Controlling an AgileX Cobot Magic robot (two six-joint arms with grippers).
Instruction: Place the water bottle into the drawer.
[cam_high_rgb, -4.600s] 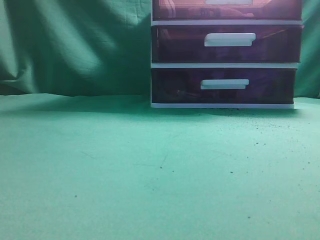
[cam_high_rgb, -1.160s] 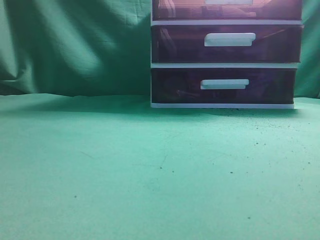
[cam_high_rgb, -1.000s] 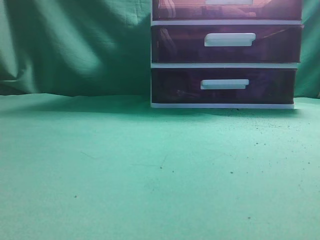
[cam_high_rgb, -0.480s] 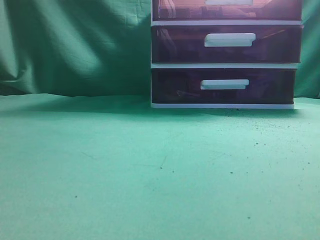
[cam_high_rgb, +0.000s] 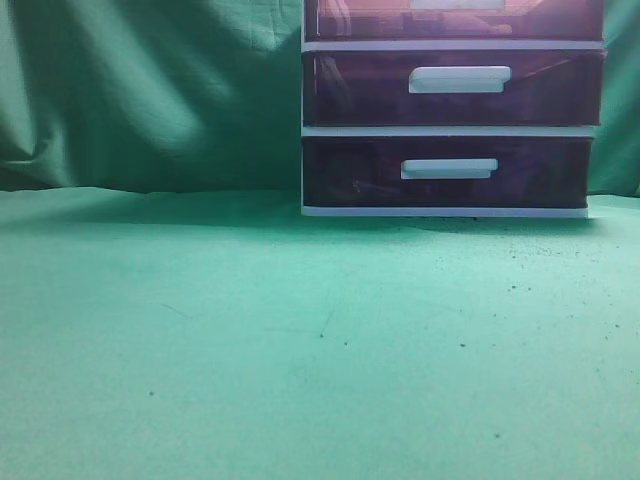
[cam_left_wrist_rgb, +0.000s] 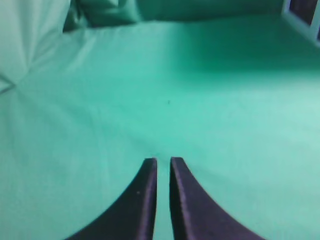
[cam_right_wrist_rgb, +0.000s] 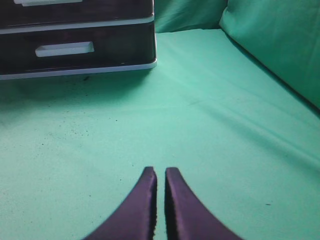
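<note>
The white-framed drawer unit (cam_high_rgb: 450, 130) stands at the back right of the green cloth. Only the lower strip of the top drawer (cam_high_rgb: 350, 20) shows at the upper edge of the exterior view, and its dark purple-brown front sits flush with the frame. No water bottle shows in any view. My left gripper (cam_left_wrist_rgb: 163, 161) is shut and empty, low over bare cloth. My right gripper (cam_right_wrist_rgb: 160, 171) is shut and empty, in front and to the right of the unit (cam_right_wrist_rgb: 100, 70). Neither gripper appears in the exterior view.
The two lower drawers (cam_high_rgb: 450, 88) (cam_high_rgb: 445, 172) are shut, each with a white bar handle. Green cloth (cam_high_rgb: 300, 330) covers the table and hangs as a backdrop. A raised fold of cloth (cam_right_wrist_rgb: 280, 45) lies to the right. A corner of the unit (cam_left_wrist_rgb: 305, 7) shows in the left wrist view.
</note>
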